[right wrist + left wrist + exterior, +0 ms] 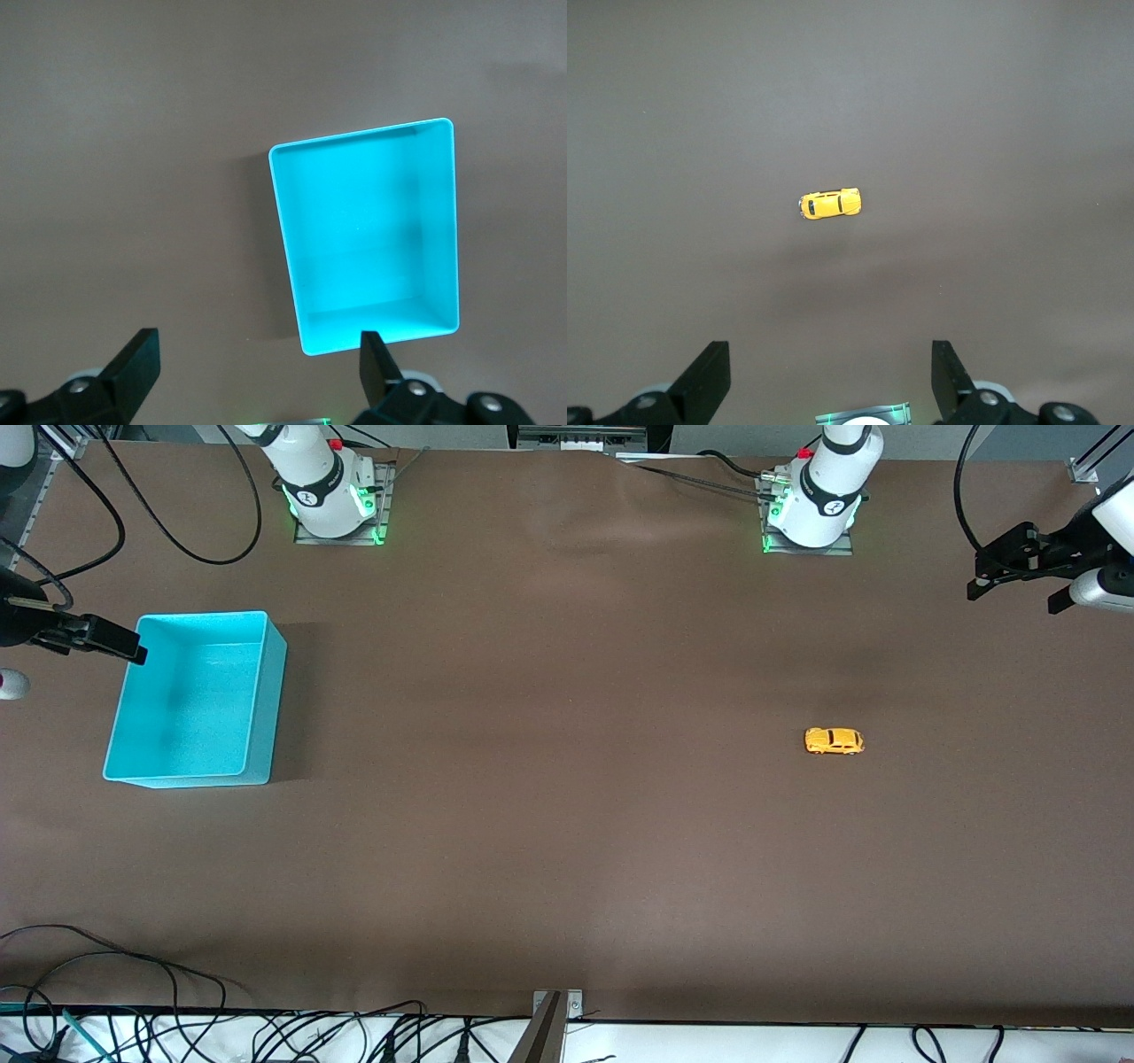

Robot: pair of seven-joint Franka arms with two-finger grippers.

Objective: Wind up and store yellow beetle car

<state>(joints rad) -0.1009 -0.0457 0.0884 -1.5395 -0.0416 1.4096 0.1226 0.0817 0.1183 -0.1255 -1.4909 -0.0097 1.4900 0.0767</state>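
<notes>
Yellow beetle car [834, 740] sits alone on the brown table [567, 824], on its wheels, toward the left arm's end and roughly midway between the edge where the robot bases stand and the edge nearest the front camera. It is a tiny orange-yellow toy with dark windows, lying lengthwise along the table's long direction. In the left wrist view the car [830, 204] lies on bare tabletop, well apart from the fingers.

A cyan bin [266, 691], a rectangular tub with nothing in it, stands toward the right arm's end of the table, well apart from the car. The right wrist view looks down into the bin [443, 221].

Left gripper [1019, 571] hangs in the air high over the tabletop at the left arm's end, between the arm's base and the car. Its fingers [709, 376] are spread wide and grasp nothing.

Right gripper [111, 640] hangs over the bin's rim at the right arm's end of the table. Its fingers [137, 359] are likewise spread wide, with nothing between them.

Cables [133, 1010] trail along the table edge nearest the front camera.
</notes>
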